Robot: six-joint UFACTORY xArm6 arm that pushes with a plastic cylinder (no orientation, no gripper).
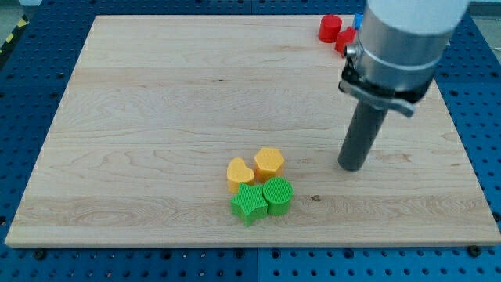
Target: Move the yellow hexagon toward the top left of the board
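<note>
The yellow hexagon (268, 162) sits on the wooden board (156, 117) below the board's middle, in a tight cluster. A yellow heart (239, 173) touches it on the view's left. A green star (249, 203) and a green round block (278, 195) lie just below them. My tip (351, 167) rests on the board to the view's right of the hexagon, about a hundred pixels away, touching no block.
Two red blocks, one (329, 27) and another (345, 37), lie at the board's top right edge, partly hidden by the arm. A bit of a blue block (358, 19) shows beside them. Blue perforated table surrounds the board.
</note>
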